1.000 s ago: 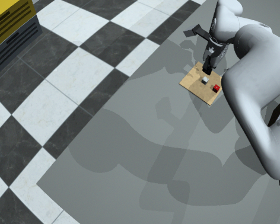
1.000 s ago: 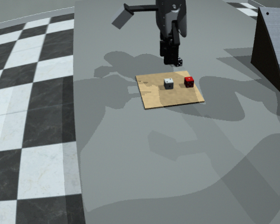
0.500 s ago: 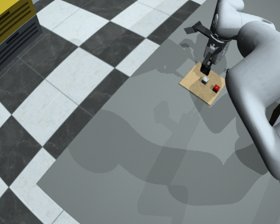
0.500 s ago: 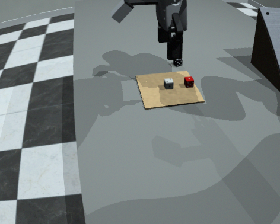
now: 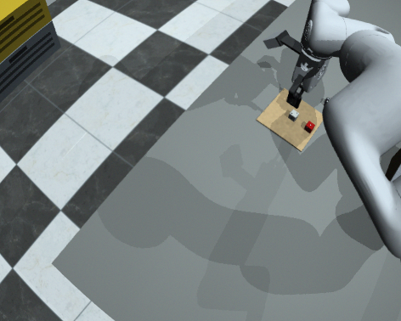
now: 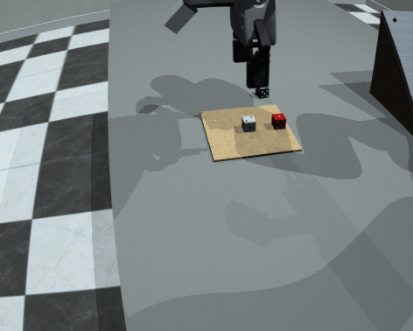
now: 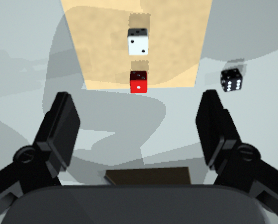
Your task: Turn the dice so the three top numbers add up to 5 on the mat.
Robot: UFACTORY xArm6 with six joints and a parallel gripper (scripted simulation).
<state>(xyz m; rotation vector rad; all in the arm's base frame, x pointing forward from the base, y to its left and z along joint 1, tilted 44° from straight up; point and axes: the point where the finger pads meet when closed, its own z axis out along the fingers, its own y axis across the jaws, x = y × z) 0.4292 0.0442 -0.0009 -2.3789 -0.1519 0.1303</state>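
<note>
On the grey table [image 6: 170, 240], a tan mat [image 6: 231, 145] lies flat with two dice on it: a white die [image 6: 248, 123] at about its centre and, to its right, a red die [image 6: 278, 121] near the middle of the mat's right edge, the two apart. A black die [image 6: 262, 92] sits off the mat on the table, just beyond the far edge. Above it hangs the gripper [image 7: 139, 125], fingers spread wide with nothing between them. At far right stands a dark wedge-shaped block [image 6: 402, 78].
</note>
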